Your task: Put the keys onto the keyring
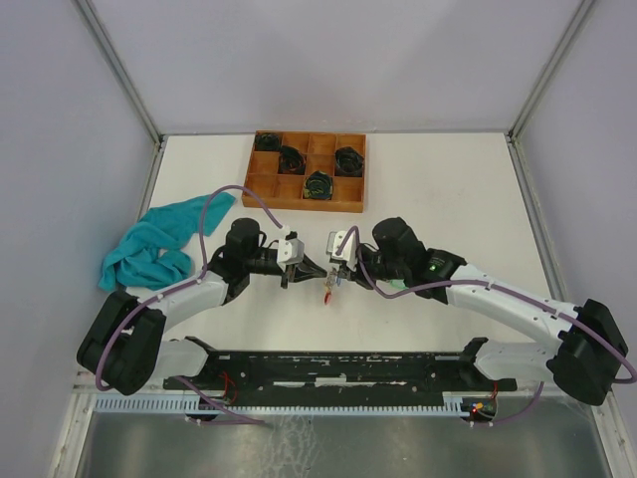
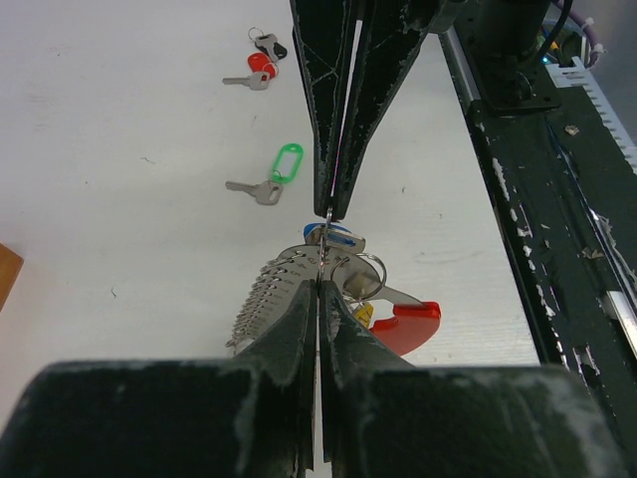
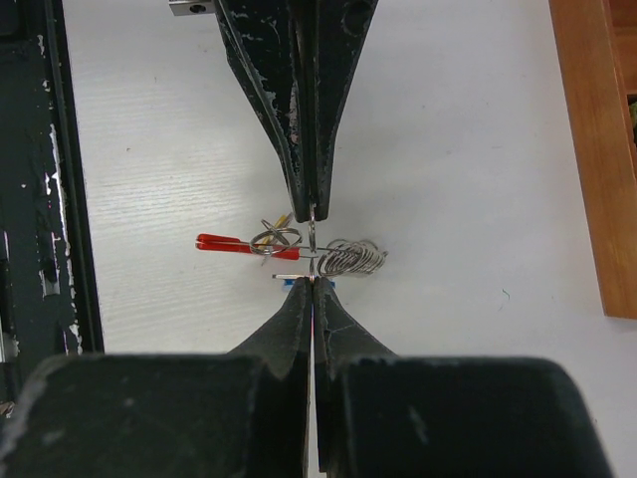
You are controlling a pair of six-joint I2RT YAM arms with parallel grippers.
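My left gripper (image 1: 307, 269) and right gripper (image 1: 341, 271) meet tip to tip at the table's middle. Both are shut on a thin silver keyring (image 2: 325, 249), seen edge-on between them; it also shows in the right wrist view (image 3: 313, 244). From it hang a blue tag (image 2: 336, 237), a yellow tag (image 2: 364, 315), a red tag (image 2: 410, 327), a small ring (image 2: 360, 273) and a stack of silver rings (image 2: 267, 299). A silver key with a green tag (image 2: 286, 163) lies loose on the table beyond. A key with a red tag (image 2: 261, 66) lies farther off.
A wooden compartment tray (image 1: 257, 177) with black coiled bundles (image 1: 318, 185) stands at the back; its edge shows in the right wrist view (image 3: 593, 149). A teal cloth (image 1: 151, 247) lies at the left. A black rail (image 1: 328, 366) runs along the near edge.
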